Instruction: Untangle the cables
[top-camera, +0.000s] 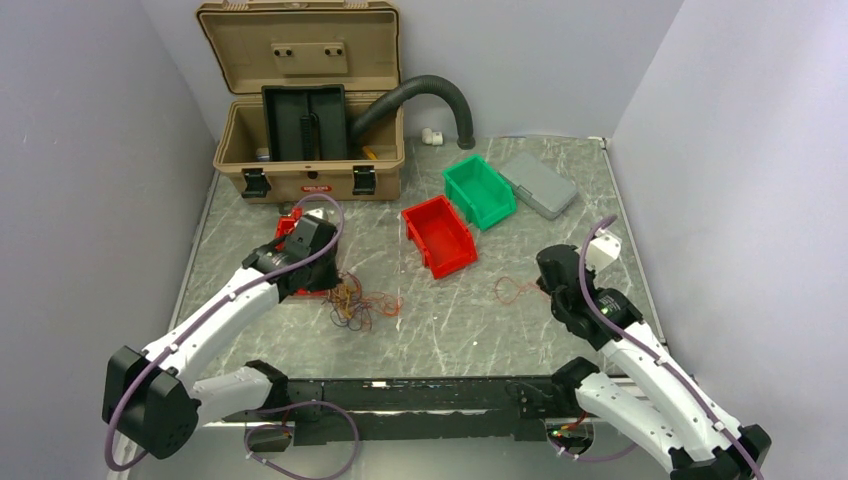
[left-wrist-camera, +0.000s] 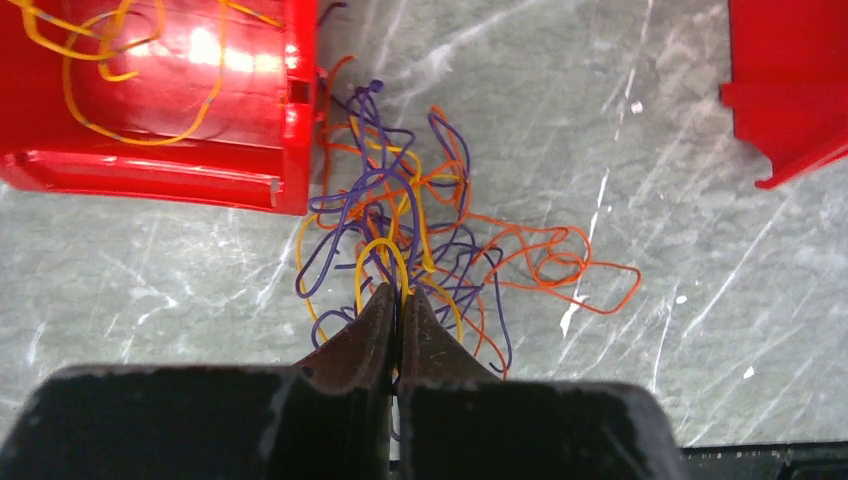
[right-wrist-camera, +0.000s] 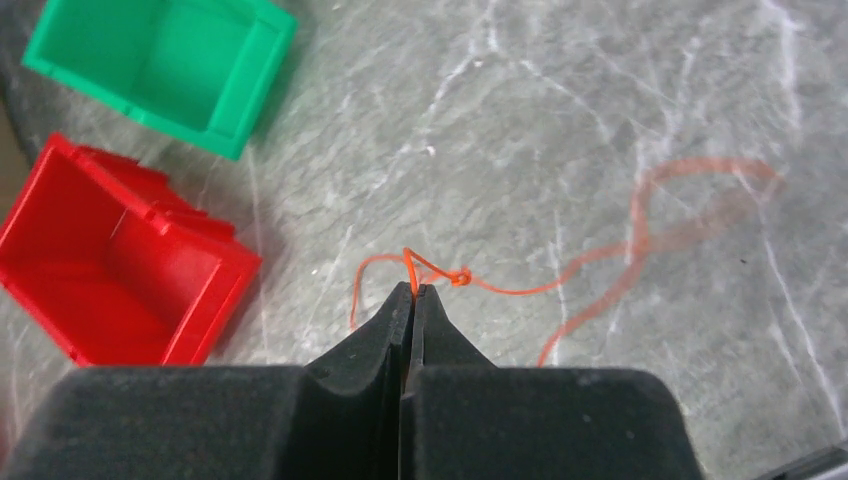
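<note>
Two spots have cables right now. The main tangle (left-wrist-camera: 420, 230) sits on the table (top-camera: 450, 330) just beside a red bin (left-wrist-camera: 150, 170) on the left side, and one loose orange wire (right-wrist-camera: 600, 262) lies by itself over on the right, well apart from it.

Left gripper (left-wrist-camera: 397, 298) is pinched shut on a yellow loop (left-wrist-camera: 380, 241) at the near edge of the tangle, with purple and orange strands heaped right behind it. A couple of those strands reach up to the bin's corner, so the bin crowds that side. A few yellow wires (left-wrist-camera: 150, 142) lie inside the bin. From the top camera the left arm covers most of it.

Right gripper (right-wrist-camera: 412, 292) is closed too, nipping the orange wire close to a small knot (right-wrist-camera: 460, 277) — the rest trails off to the right, blurry.

Other stuff around:
- a second red bin (top-camera: 452, 262) and a green bin (top-camera: 497, 210) sit mid-table, between the two bunches
- a grey box (top-camera: 540, 183) is just beside the green one
- a tan case (top-camera: 300, 90) stands at the back left with its lid up
- a black hose (top-camera: 420, 95) arches out of the case down to the table
</note>
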